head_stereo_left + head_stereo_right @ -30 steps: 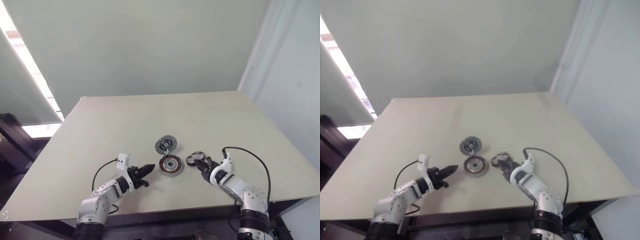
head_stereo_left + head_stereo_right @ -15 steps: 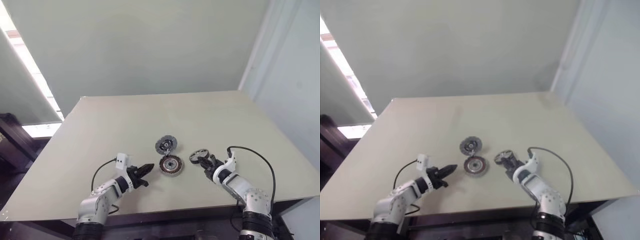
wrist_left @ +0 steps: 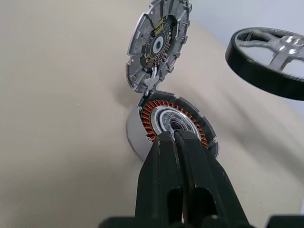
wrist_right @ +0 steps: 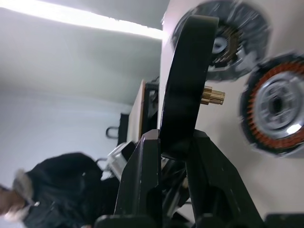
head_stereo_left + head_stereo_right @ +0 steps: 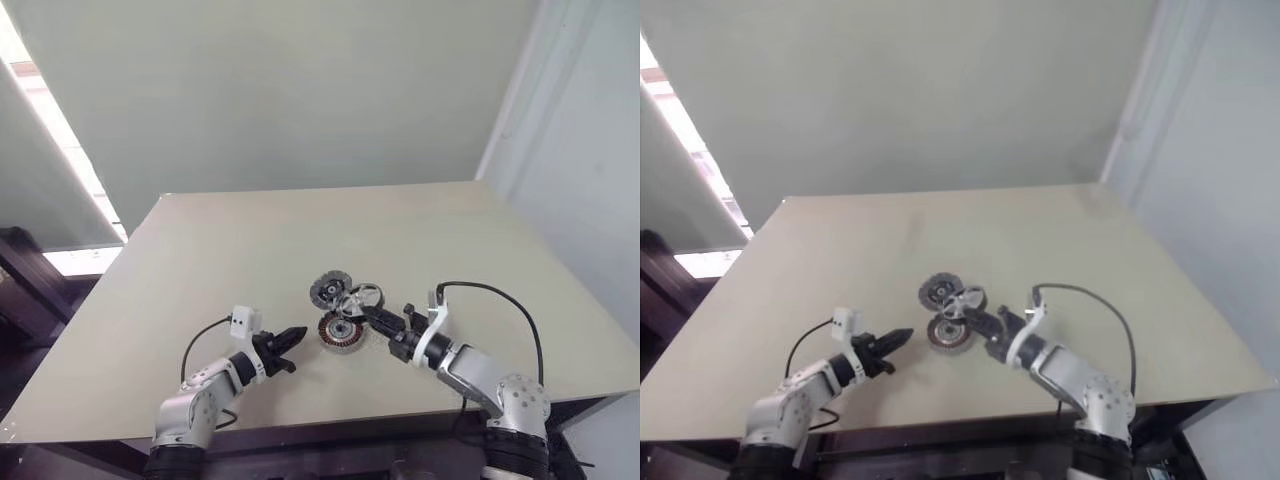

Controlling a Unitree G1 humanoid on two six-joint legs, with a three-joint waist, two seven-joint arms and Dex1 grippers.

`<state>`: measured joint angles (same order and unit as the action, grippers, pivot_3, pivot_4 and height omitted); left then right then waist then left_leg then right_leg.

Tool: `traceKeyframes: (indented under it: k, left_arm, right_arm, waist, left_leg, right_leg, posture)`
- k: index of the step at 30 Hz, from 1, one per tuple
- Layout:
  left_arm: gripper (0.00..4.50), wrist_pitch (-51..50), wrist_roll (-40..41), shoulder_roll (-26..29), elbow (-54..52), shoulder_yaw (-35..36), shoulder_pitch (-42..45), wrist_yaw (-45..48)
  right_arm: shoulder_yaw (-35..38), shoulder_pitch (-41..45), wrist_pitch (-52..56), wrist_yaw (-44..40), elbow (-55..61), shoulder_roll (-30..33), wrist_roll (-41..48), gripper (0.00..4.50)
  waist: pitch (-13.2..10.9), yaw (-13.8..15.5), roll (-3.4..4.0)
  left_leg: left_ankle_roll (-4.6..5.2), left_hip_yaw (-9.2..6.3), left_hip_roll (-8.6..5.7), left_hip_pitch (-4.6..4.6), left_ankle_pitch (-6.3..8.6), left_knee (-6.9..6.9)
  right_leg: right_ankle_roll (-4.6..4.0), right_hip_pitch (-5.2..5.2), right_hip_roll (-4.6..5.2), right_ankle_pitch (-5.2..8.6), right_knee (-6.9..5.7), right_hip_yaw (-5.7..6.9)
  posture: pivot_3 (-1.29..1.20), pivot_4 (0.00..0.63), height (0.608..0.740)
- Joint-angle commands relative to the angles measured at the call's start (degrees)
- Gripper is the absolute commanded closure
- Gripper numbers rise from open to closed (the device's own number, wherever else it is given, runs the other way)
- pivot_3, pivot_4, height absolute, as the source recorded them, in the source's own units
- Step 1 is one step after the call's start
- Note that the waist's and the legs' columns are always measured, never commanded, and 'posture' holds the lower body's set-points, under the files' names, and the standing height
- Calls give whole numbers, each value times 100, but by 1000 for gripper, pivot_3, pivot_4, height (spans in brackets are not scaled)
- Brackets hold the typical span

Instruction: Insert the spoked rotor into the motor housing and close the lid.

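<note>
The right claw (image 5: 372, 318) holds the spoked rotor (image 5: 362, 297) by its dark outer rim, lifted clear of the tabletop (image 5: 200, 260). In the right wrist view the two black fingers (image 4: 142, 175) pinch the rim edge-on, and a small brass shaft sticks out of the rotor's hub toward the other two parts. The rotor hangs just above and beside the motor housing (image 5: 340, 331), between it and the lid (image 5: 327, 291), not touching either as far as the head views show.

The motor housing lies flat on the tabletop with its ring of copper windings and silver centre facing up. The lid stands tilted up at the housing's far edge, its inner face turned toward the housing.

The left claw (image 5: 296, 337) has its fingers pressed together and holds nothing. It sits low over the tabletop just to the left of the housing, tips pointing at it.

A person in dark clothing (image 4: 61, 190) appears past the tabletop's edge in the right wrist view.
</note>
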<state>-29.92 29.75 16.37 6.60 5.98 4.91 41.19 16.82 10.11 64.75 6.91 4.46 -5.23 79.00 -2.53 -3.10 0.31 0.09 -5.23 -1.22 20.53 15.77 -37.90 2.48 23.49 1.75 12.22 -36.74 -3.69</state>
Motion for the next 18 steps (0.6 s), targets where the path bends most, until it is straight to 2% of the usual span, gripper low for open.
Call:
traceKeyframes:
  k: [1,18]
  left_arm:
    - [4500,80,23,78,-68,130,130,-17]
    - [4500,37,70,166,-207,128,56,-84]
  right_arm:
    - [-451,-181,-245,74,-160,-809,186,4148]
    - [-998,314,-1292,-244,-1245,-758,63,4148]
  waist:
    - [0,2,0]
    - [-1,-2,0]
  left_leg:
    - [0,-1,0,0,0,1]
    - [2,0,1,3,2,3]
  right_leg:
    - [0,0,0,0,1,0]
    - [2,3,0,-1,4,1]
  posture:
    - [0,0,740]
    - [0,0,740]
